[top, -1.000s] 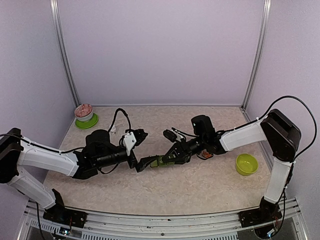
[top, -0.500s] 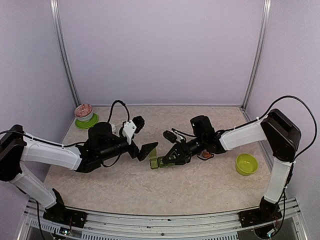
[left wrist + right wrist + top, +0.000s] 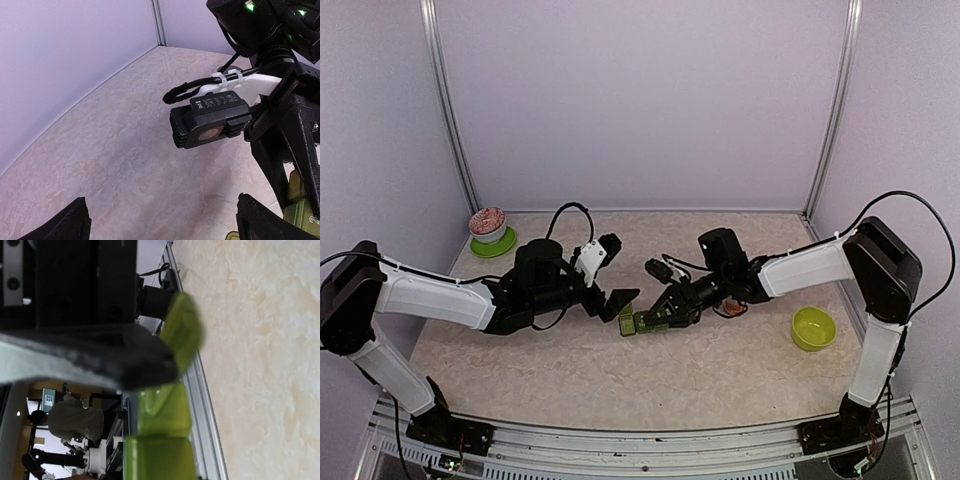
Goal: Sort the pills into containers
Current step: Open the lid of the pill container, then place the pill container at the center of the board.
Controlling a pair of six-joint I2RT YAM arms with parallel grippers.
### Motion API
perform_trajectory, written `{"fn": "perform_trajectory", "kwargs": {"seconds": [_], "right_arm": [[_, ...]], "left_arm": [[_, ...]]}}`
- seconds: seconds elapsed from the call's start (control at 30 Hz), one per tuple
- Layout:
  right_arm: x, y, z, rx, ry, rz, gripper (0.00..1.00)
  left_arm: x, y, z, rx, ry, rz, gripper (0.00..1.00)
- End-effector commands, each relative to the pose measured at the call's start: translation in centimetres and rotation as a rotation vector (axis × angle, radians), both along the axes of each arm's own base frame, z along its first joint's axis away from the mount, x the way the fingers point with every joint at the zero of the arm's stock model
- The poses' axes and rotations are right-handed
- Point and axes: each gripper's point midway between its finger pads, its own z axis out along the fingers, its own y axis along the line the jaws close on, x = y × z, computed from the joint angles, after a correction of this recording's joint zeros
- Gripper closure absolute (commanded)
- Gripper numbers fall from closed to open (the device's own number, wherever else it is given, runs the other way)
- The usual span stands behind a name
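The right gripper (image 3: 665, 312) is clamped on the containers (image 3: 642, 322) over the middle of the table (image 3: 720, 372); the strip points left (long way) at the left gripper (image 3: 617, 273), just beside it, jaws wide apart.

Soft, even light; the containers (image 3: 165, 415) blur close to the right wrist camera.

1. The containers (image 3: 648, 322) lie at the centre of the frame, in my right gripper (image 3: 665, 313), over the table (image 3: 720, 370).
2. My left gripper (image 3: 617, 272) is just left of them, apart.
3. A bowl (image 3: 812, 328) sits on the table at lower right.
4. A dish (image 3: 490, 230) stands at the table's back corner, left of the frame.
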Motion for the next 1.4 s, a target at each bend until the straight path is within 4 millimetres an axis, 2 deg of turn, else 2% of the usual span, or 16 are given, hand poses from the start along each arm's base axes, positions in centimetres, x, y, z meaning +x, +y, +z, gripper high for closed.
{"fn": "perform_trajectory", "kwargs": {"seconds": [0.0, 0.17, 0.33, 0.6, 0.67, 0.83, 1.0, 1.2, 1.37], "right_arm": [[0.5, 0.3, 2.8, 0.059, -0.066, 0.005, 1.00], [0.6, 0.5, 3.8, 0.080, -0.080, 0.006, 1.00], [1.1, 0.4, 3.5, 0.068, -0.079, -0.013, 1.00], [2.2, 0.7, 1.2, 0.005, -0.078, -0.031, 1.00], [2.7, 0.9, 0.6, -0.013, -0.089, -0.033, 1.00], [4.0, 1.4, -1.1, -0.062, -0.099, -0.036, 1.00], [5.4, 2.2, -3.1, -0.112, -0.108, -0.036, 1.00], [7.0, 2.9, -6.3, -0.180, -0.097, -0.037, 1.00], [7.4, 3.0, -8.5, -0.221, -0.099, -0.025, 1.00]], "left_arm": [[-0.3, 0.2, -0.9, 0.007, 0.034, -0.019, 0.01], [-0.3, 0.4, -1.6, 0.010, 0.056, -0.019, 0.01], [0.4, 1.3, -1.3, -0.023, 0.063, 0.026, 0.01], [1.5, 4.4, 4.3, -0.154, -0.055, 0.176, 0.01], [1.5, 5.2, 4.7, -0.169, -0.061, 0.215, 0.01], [0.8, 6.9, 4.2, -0.177, -0.045, 0.270, 0.01], [-0.3, 8.3, 2.9, -0.169, -0.021, 0.304, 0.01], [-1.1, 9.1, 1.5, -0.141, 0.003, 0.320, 0.01], [-1.5, 9.4, 0.8, -0.131, 0.016, 0.321, 0.01]]}}
